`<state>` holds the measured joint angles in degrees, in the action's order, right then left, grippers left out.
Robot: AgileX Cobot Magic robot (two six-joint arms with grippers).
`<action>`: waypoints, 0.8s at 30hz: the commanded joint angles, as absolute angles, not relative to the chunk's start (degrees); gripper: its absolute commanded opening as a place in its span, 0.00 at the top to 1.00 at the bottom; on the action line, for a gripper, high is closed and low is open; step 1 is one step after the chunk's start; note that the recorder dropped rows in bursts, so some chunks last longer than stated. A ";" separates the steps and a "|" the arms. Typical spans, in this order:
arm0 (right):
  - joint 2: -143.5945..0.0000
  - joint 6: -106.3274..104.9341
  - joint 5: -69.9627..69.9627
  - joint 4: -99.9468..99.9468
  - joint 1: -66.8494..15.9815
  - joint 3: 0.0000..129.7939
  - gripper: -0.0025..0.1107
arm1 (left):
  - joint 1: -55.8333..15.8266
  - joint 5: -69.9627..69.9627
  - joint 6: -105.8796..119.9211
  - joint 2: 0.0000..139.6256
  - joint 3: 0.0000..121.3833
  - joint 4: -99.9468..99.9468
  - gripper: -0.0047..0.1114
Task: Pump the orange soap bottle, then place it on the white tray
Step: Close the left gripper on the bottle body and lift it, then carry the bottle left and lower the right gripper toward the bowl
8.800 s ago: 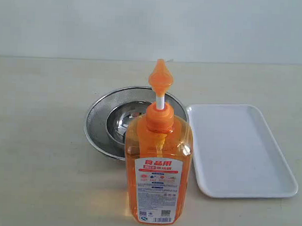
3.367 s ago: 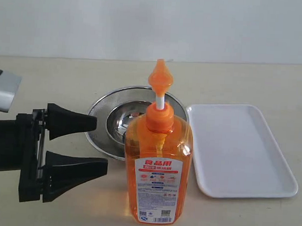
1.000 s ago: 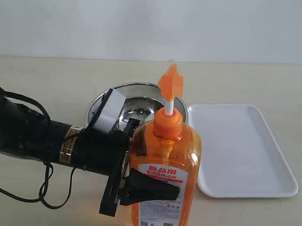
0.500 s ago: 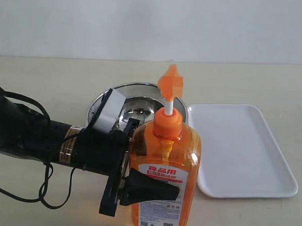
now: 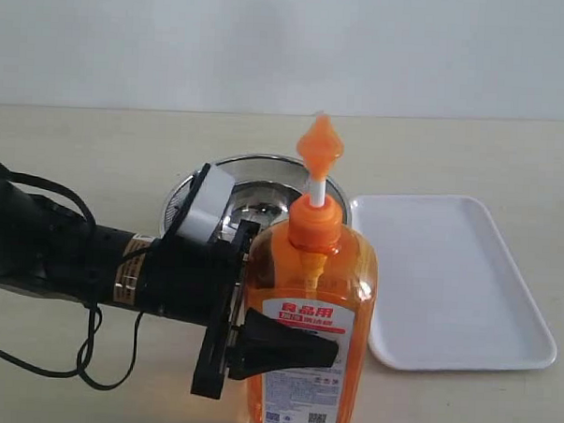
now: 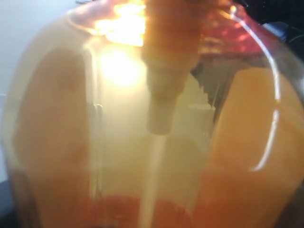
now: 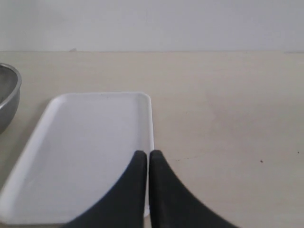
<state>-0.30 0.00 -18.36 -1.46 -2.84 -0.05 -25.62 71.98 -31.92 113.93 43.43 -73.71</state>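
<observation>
Gripping the orange soap bottle [image 5: 311,288] around its lower body with my left gripper [image 5: 314,342], upright near the desk's [image 5: 97,157] front edge. Pump head [image 5: 319,148] is raised; pumping is the step in hand, I judge. My right gripper [image 7: 147,161] is pinched closed and empty in front of the white tray [image 5: 448,275]. Next, it must press that head straight down. Steel bowl [image 5: 264,187] sits just behind.
</observation>
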 commanded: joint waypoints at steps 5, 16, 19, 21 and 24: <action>0.00 3.69 6.13 -0.91 -2.50 0.00 0.98 | -25.86 69.96 -32.09 108.42 43.42 -72.70 0.92; -2.21 6.22 0.00 -0.91 -2.50 0.00 0.98 | -25.86 66.25 -38.68 97.33 43.42 -72.31 0.92; -6.58 7.04 -2.09 -0.91 -2.50 2.45 0.98 | -25.86 65.88 -39.61 94.32 43.42 -72.18 0.92; -10.33 7.04 -3.17 -0.91 -2.77 4.48 0.98 | -25.86 64.66 -40.68 92.04 43.42 -71.68 0.92; -18.16 6.89 -7.17 -0.91 -4.66 8.87 0.98 | -25.86 61.19 -42.32 88.68 43.32 -70.84 0.92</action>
